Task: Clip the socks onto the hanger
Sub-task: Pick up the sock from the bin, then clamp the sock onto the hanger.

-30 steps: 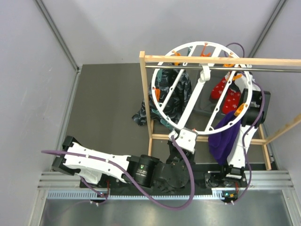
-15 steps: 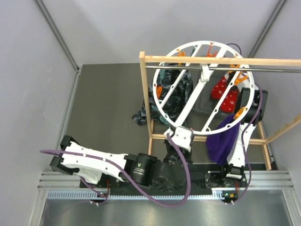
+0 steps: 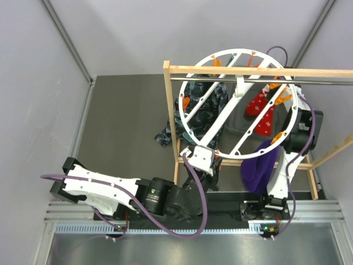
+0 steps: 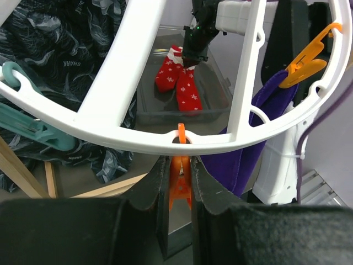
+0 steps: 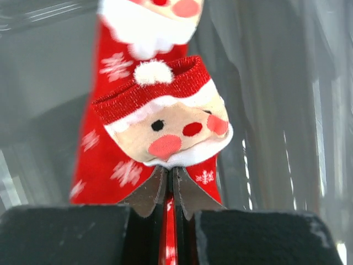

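Observation:
The hanger is a white ring hung by its hook from the rack's rod. My left gripper is shut on an orange clip at the ring's near rim; the same gripper shows in the top view. A purple sock hangs from another orange clip. A dark patterned garment hangs at the left. My right gripper is shut on a red Santa sock, pinching its edge. Red socks lie in a grey bin, with the right gripper at their top.
The wooden-framed rack with its metal rod crosses above the ring. The grey bin stands under the hanger. A teal clip hangs by the dark garment. Grey walls close in on both sides.
My right gripper has shut on the red Santa sock. The left arm has drawn back to the left, pulling the ring's near rim that way.

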`<control>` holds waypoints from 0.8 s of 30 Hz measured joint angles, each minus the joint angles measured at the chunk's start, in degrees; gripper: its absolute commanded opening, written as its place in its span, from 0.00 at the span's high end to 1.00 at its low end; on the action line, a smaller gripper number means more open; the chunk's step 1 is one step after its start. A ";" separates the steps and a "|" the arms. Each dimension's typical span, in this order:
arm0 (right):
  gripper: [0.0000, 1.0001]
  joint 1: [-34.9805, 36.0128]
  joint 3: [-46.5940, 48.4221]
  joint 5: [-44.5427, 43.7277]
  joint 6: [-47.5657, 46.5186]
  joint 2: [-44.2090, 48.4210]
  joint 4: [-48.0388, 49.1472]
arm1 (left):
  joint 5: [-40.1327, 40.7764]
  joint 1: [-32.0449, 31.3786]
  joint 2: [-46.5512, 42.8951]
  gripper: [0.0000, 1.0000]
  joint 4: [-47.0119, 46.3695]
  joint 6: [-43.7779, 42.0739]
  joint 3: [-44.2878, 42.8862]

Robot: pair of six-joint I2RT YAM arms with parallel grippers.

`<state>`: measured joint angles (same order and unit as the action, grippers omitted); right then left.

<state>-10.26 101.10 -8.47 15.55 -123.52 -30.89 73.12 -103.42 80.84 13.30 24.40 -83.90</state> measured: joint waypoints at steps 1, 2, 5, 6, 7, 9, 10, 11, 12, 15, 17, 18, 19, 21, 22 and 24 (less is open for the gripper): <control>1.00 -0.11 -1.68 1.38 0.22 2.43 0.17 | -0.24 0.00 -0.35 1.00 -0.13 0.00 0.24; 1.00 -0.17 -3.52 2.56 0.63 5.01 0.59 | -0.42 0.00 -0.59 1.00 -0.37 0.00 0.48; 1.00 -0.42 -8.39 4.90 1.51 12.09 2.16 | -1.29 0.07 -1.25 1.00 -1.11 -0.02 1.25; 1.00 -0.50 -10.12 5.68 1.66 14.51 2.75 | -1.64 0.11 -1.53 1.00 -1.68 -0.02 1.68; 1.00 -0.59 -11.61 6.32 1.88 16.52 3.28 | -1.84 0.15 -1.90 1.00 -2.19 0.00 2.16; 1.00 -0.92 -15.85 7.82 2.56 20.90 5.07 | -2.60 0.28 -2.82 1.00 -3.45 0.04 3.52; 1.00 -1.18 -18.32 8.52 2.82 23.06 5.77 | -3.02 0.33 -3.43 1.00 -4.13 0.15 4.31; 1.00 -1.38 -20.68 9.14 3.19 24.98 6.71 | -3.28 0.42 -3.91 1.00 -4.70 0.22 4.92; 1.00 -1.68 -23.85 10.08 3.76 27.69 7.30 | -3.50 0.48 -4.31 1.00 -5.14 0.35 5.35; 1.00 -2.05 -31.91 11.78 5.29 34.84 8.31 | -4.15 0.59 -5.16 1.00 -5.70 0.59 5.86; 1.00 -2.27 -36.50 12.44 6.21 39.98 8.17 | -4.55 0.59 -6.21 1.00 -6.03 0.74 6.78; 1.00 -2.27 -38.75 12.85 6.84 42.84 8.22 | -4.63 0.59 -6.84 1.00 -6.12 0.79 7.26; 1.00 -2.25 -40.74 13.16 7.32 45.66 8.13 | -4.74 0.59 -7.50 1.00 -6.16 0.83 7.74; 1.00 -2.27 -44.15 13.38 8.24 51.82 7.65 | -4.81 0.59 -8.85 1.00 -6.14 1.07 8.59; 1.00 -2.27 -45.55 13.35 8.76 55.17 7.10 | -4.83 0.59 -9.49 1.00 -6.08 1.29 8.87; 1.00 -2.27 -47.25 13.33 9.66 60.50 6.19 | -5.20 0.59 -10.38 1.00 -5.97 1.75 9.25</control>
<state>-12.53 53.84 4.86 25.21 -63.02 -24.71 67.92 -102.83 70.46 7.33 26.15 -74.65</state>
